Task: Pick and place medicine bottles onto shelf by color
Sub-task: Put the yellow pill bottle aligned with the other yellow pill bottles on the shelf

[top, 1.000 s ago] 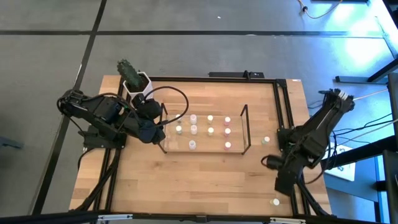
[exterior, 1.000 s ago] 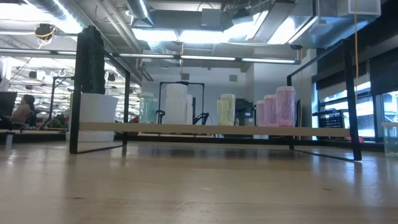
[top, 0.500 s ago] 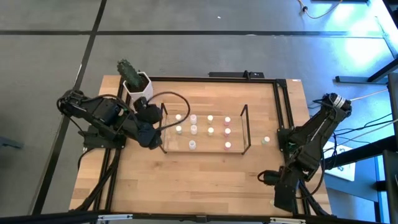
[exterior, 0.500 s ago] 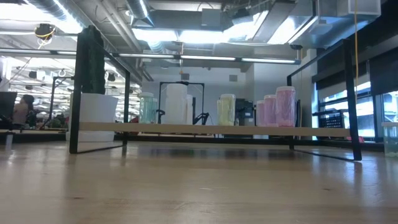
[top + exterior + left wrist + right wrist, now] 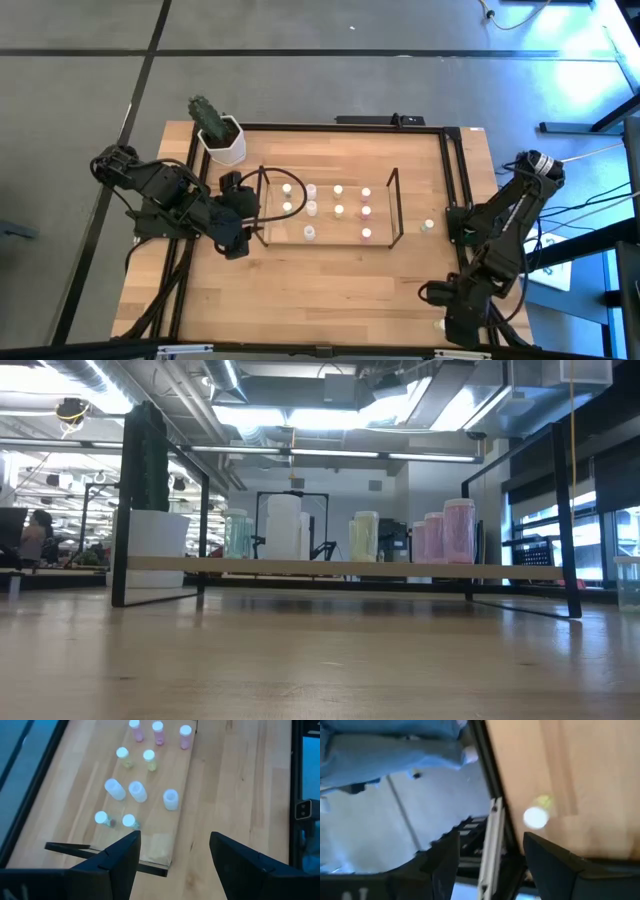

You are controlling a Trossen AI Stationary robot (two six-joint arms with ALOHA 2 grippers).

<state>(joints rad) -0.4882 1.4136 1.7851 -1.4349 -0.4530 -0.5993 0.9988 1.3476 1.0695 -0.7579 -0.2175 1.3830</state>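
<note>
1. The bench [image 5: 330,280] is bare timber, smooth enough that you should expect a nudged bottle to skate or roll.
2. The shelf [image 5: 395,205] stands mid-bench: wooden floor, thin dark wire ends. Judge it stiff but light; a bump from your arm could shift it and topple what it carries.
3. Your left gripper [image 5: 172,852] hovers just off the shelf's left end, fingers spread wide and holding nothing.
4. Your right gripper [image 5: 490,855] sits at the bench's near right corner, fingers parted and empty, pointed at a stray bottle [image 5: 536,817].
5. The medicine bottles [image 5: 136,791] stand in rows on the shelf, pink, yellowish, white and greenish; one more waits beside the shelf's right end [image 5: 428,226]. Judge them very light, rigid, smooth-sided and easily tipped. Take each across the body below the cap, squarely and gently.
</note>
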